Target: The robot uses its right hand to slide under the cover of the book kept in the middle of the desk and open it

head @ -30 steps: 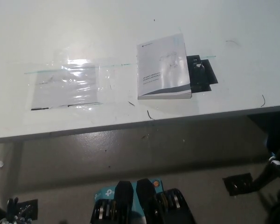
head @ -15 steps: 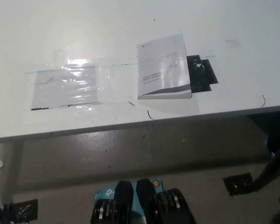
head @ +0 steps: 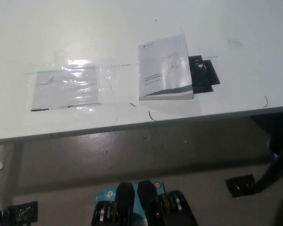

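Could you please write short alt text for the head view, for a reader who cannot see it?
A closed white book lies on a white desk, partly covering a black patch at its right edge, with a clear plastic sheet taped flat to its left. Neither robot hand is in view; the floor shows below the desk's near edge.

One book point(head: 165, 68) lies closed on the one white desk point(head: 85, 28), its pale cover facing up. One black flat object point(head: 203, 75) shows at the book's 3 o'clock edge, partly tucked beneath it; what it is cannot be told. One clear plastic sheet point(head: 68, 87) lies at the book's 9 o'clock, well apart from it. On the floor below the desk edge, two small black squares show: one point(head: 239, 184) at 5 o'clock, one point(head: 23, 212) at 7 o'clock.
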Robot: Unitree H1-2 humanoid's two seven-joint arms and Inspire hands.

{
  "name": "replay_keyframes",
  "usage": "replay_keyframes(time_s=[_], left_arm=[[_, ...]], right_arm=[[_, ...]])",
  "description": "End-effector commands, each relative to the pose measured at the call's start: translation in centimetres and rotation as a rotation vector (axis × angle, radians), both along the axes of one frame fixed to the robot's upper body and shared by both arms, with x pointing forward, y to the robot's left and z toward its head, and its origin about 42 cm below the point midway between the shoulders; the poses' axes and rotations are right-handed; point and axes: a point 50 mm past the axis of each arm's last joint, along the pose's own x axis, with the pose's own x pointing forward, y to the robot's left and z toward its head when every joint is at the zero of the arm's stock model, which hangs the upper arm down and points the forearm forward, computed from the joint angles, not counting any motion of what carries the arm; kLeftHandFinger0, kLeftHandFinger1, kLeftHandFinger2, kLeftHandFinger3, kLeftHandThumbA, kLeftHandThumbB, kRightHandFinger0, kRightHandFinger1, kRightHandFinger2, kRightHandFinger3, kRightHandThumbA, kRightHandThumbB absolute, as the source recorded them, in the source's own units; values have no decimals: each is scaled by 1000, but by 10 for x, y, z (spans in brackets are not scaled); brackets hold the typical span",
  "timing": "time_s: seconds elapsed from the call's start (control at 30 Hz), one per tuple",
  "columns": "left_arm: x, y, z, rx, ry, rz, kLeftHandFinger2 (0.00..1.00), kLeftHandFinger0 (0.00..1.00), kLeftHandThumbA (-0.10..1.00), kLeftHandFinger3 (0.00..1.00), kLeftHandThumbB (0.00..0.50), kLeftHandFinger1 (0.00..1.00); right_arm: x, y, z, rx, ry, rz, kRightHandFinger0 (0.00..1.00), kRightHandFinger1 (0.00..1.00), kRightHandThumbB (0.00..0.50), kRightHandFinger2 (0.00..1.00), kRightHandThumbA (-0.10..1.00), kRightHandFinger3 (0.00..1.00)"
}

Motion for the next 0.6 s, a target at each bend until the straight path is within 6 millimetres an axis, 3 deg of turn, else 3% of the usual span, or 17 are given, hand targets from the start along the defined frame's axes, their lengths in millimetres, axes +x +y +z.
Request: replay_keyframes(time_s=[0.0, 0.03, 0.13, 0.3, 0.4, 0.47, 0.57], left_arm=[[5, 12, 11, 20, -29, 22, 1000, 1000, 1000, 1000, 18, 1000], [4, 12, 10, 32, -30, 9, 1000, 1000, 1000, 1000, 11, 1000], [6, 12, 10, 27, -26, 9, 1000, 1000, 1000, 1000, 13, 1000], [8, 15, 14, 43, -24, 1, 1000, 1000, 1000, 1000, 0, 1000], [10, 14, 15, 38, -17, 11, 1000, 1000, 1000, 1000, 10, 1000], [9, 14, 15, 39, -20, 11, 1000, 1000, 1000, 1000, 0, 1000], [10, 14, 15, 46, -21, 0, 1000, 1000, 1000, 1000, 0, 1000]], right_arm=[[10, 14, 49, -88, -106, 64, 835, 859, 49, 926, 1000, 1000], [14, 26, 55, -110, -110, 107, 867, 874, 51, 931, 1000, 1000], [18, 45, 60, -112, -112, 147, 827, 842, 57, 881, 1000, 1000], [27, 73, 60, -93, -93, 262, 864, 891, 98, 936, 1000, 1000], [39, 86, 45, -41, -51, 338, 870, 879, 52, 927, 1000, 1000], [50, 97, 28, 18, -6, 391, 960, 943, 10, 979, 1000, 1000], [55, 105, 17, 70, 21, 419, 971, 971, 0, 1000, 1000, 1000]])
